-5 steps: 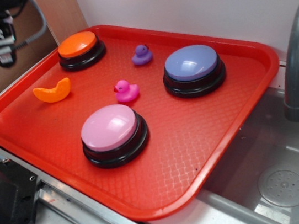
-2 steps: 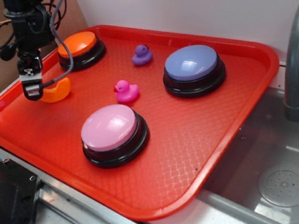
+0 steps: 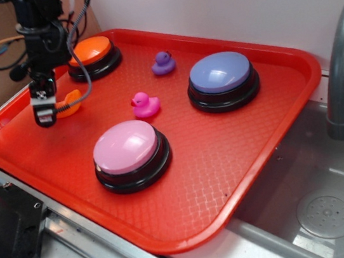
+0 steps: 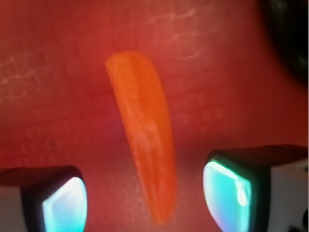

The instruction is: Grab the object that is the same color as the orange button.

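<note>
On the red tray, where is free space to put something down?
The widest bare patch of the red tray is the near-right corner, past the pink button and below the blue-purple button. The far-left corner is crowded: pincer, orange crescent toy, orange button.

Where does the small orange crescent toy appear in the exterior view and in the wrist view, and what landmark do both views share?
Exterior view: the orange crescent toy lies at the left of the tray, just behind the tool, which partly hides it.
Wrist view: the toy runs from top centre down to the bottom, between the two open fingertips.
Shared landmark: the textured red tray beneath the toy.
</note>
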You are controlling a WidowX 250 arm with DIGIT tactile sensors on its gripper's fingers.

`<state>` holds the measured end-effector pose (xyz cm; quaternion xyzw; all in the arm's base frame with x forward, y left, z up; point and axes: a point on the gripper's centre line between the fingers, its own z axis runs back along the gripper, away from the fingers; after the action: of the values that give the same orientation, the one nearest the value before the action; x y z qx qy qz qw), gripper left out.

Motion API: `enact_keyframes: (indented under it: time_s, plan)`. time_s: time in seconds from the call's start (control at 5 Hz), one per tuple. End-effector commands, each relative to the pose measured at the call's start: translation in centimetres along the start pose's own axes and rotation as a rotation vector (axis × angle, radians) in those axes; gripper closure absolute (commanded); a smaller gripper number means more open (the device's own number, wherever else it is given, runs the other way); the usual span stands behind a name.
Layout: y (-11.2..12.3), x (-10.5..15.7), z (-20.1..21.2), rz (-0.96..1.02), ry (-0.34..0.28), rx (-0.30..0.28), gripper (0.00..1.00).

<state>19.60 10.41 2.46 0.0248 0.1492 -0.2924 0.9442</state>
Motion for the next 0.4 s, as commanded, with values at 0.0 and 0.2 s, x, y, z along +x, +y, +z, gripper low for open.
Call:
enact_keyframes:
  time_s: [0.0,0.2]
  plan:
    - [-0.03,1.83,0.19,0.004,-0.011,0.015,1.0]
    - [-0.31,1.96,0.24,0.014,-0.012,0.019,1.0]
